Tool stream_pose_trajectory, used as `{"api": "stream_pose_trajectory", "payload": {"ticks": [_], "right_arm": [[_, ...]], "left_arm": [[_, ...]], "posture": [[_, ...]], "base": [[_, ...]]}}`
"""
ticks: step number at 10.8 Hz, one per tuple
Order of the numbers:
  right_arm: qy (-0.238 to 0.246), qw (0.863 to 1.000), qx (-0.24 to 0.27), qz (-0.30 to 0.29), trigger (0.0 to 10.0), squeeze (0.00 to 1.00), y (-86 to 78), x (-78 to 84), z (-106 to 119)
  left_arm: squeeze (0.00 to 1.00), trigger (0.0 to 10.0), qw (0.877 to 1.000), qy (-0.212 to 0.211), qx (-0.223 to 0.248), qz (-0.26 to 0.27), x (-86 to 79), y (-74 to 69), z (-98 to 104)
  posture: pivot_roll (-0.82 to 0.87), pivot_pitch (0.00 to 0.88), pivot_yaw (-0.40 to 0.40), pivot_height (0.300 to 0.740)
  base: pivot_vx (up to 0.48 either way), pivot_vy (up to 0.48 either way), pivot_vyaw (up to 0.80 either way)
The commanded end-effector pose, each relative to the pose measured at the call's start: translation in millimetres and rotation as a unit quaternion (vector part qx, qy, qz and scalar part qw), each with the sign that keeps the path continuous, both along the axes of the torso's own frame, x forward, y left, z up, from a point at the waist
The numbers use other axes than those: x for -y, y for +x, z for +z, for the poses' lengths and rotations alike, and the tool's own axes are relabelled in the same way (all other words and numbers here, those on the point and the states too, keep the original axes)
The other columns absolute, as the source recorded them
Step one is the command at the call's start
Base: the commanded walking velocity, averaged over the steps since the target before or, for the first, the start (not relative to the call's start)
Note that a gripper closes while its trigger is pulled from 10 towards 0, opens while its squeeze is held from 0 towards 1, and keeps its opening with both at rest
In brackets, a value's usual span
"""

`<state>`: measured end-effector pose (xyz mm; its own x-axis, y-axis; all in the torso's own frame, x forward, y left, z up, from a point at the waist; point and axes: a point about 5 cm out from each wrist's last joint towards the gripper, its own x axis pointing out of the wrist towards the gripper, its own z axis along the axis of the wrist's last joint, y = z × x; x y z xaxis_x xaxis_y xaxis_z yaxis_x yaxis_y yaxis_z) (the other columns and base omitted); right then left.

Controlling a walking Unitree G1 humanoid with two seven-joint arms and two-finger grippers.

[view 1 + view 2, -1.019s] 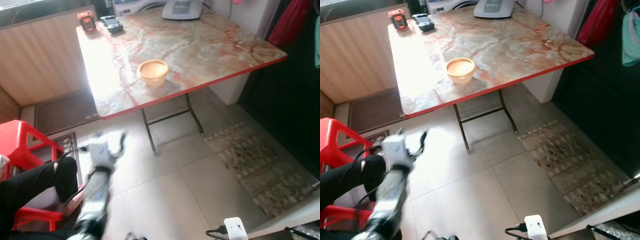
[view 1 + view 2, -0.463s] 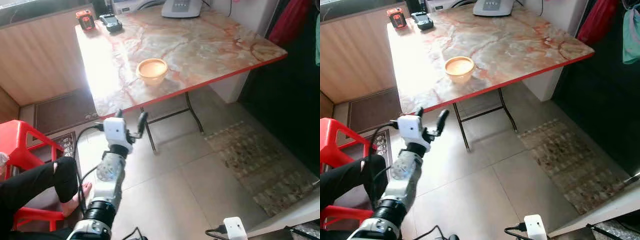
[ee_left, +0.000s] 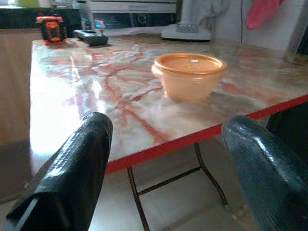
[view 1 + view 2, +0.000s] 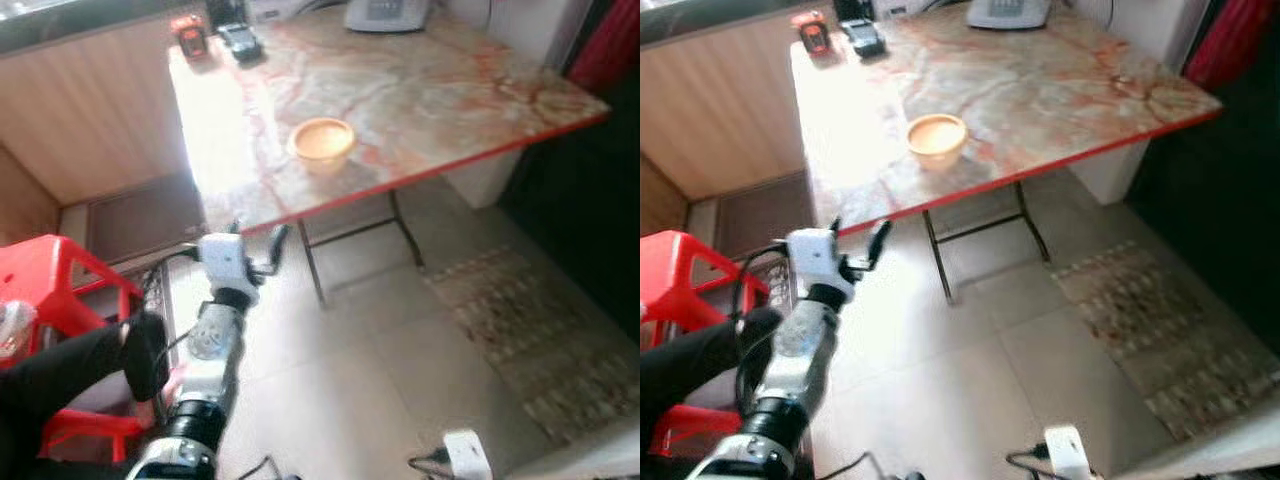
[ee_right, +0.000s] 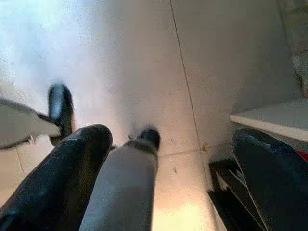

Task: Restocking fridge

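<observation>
Right end effector, fingers spread wide apart and holding nothing, pointing down at a pale tiled floor. Between the fingers: a silver robot leg ending in a black foot. A white ledge lies beside.

Daylight from the far left glared white off the marble table while my head views blurred and the floor stayed dimmer.

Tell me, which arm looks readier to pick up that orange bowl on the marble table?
Left. The left gripper is raised, open, just short of the table edge, aimed at the orange plastic bowl. The right gripper hangs low, pointing at the floor.
</observation>
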<state>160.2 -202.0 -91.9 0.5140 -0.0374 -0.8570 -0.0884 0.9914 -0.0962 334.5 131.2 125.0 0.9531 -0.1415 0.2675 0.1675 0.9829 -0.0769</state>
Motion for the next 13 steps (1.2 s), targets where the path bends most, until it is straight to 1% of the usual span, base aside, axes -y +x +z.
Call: {"api": "stream_pose_trajectory", "payload": {"ticks": [1,4,7,10,13], "right_arm": [[0.003,1.000,-0.016,-0.009,10.0,0.00,-12.2,1.7,-4.6],[0.005,1.000,-0.017,-0.007,10.0,0.00,-12.2,0.6,-4.8],[0.009,1.000,-0.010,-0.016,10.0,0.00,-10.9,1.0,-4.1],[0.011,1.000,-0.011,-0.012,10.0,0.00,-10.2,1.2,-3.8],[0.014,1.000,-0.008,-0.014,10.0,0.00,-9.8,1.5,-3.5]], "left_arm": [[0.00,10.0,1.000,-0.002,0.009,-0.013,8.3,2.8,7.4],[0.00,10.0,1.000,-0.007,0.010,-0.015,10.1,2.9,8.3],[0.00,10.0,1.000,-0.011,0.016,-0.009,10.4,3.9,11.8],[0.00,10.0,1.000,-0.013,0.020,0.002,7.3,2.8,13.3],[0.00,10.0,0.999,-0.014,0.031,0.007,7.3,3.6,19.5]], "posture": [[-0.09,0.078,0.117,0.740],[-0.09,0.062,0.120,0.740],[-0.09,0.083,0.111,0.740],[-0.09,0.103,0.104,0.740],[-0.08,0.111,0.105,0.740]], "base": [[0.274,0.000,0.00],[0.273,0.000,0.00],[0.271,0.000,0.00],[0.274,0.000,0.00],[0.274,0.000,0.00]]}}
